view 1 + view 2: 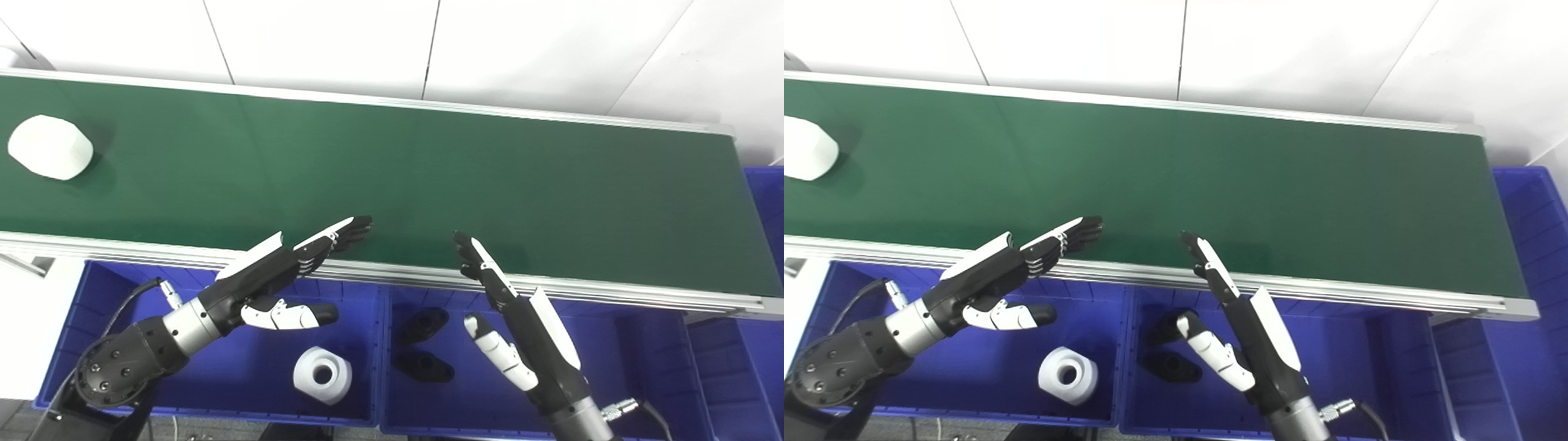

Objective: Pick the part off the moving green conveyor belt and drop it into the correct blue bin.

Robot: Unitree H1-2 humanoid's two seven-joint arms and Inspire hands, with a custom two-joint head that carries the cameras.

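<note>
Both hands empty at the belt's near edge, part far off to my left

I see the white part (50, 147) lying on the green belt (429, 177) at its far left end, well apart from both hands. My left hand (278, 269) reaches over the near rail with its fingers (343, 231) straight and together above the belt, thumb spread out below, holding nothing. My right hand (511, 312) is stretched flat too, fingertips just over the rail, thumb held apart, nothing in it. Below the rail, the left bin (92, 288) holds a white ring piece (323, 375); the middle bin (618, 343) holds two black pieces (424, 346). A third bin (765, 202) sits past the belt's right end
</note>
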